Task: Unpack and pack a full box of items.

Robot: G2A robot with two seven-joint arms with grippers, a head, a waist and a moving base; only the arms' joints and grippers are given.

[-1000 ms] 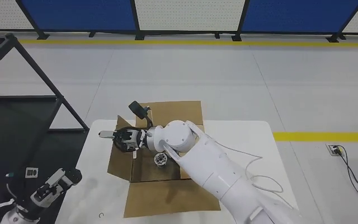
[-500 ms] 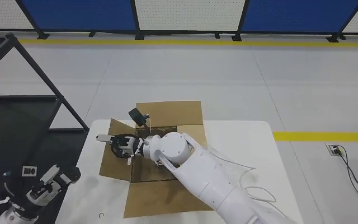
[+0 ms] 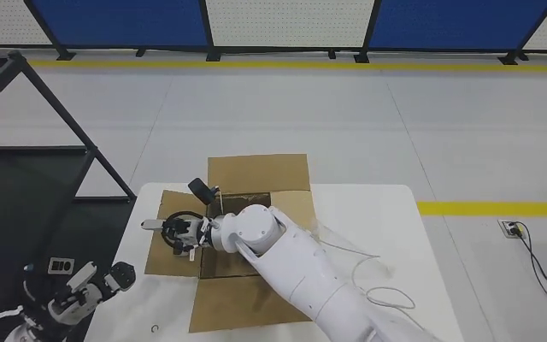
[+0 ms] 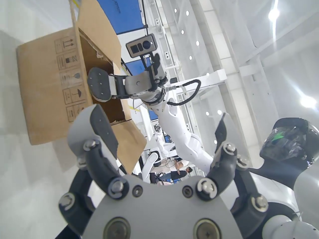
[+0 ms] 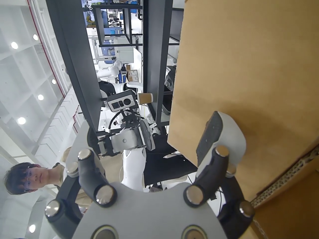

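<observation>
you have one cardboard box [image 3: 256, 175] on the white tabletop [image 3: 376, 222], toward its far left part. its four flaps are folded outward: far, near, left and right. the left flap [image 3: 167, 252] spreads out over the left side of the tabletop.

your right arm [image 3: 325, 274] stretches across the box opening from the near right, so the inside is hidden and you cannot count any items there. the right tool [image 3: 168, 229] sits over the left flap. in the right wrist view its two fingers stand wide apart with nothing between them. one finger [image 5: 219, 135] lies just beside the brown face of the flap — you cannot tell whether it touches.

your left arm [image 3: 73, 299] is at the near left corner, off the edge of the tabletop and well apart from the box. the left tool [image 4: 159, 118] is spread wide and empty, both fingers clear. it faces one brown panel [image 4: 47, 80] of the box that carries a column of five printed symbols. in the left wrist view the right tool shows beside that panel's edge.

around the tabletop you have one black metal frame [image 3: 51, 111] standing on the floor to the left — and one yellow line [image 3: 479, 208] on the floor to the right.
</observation>
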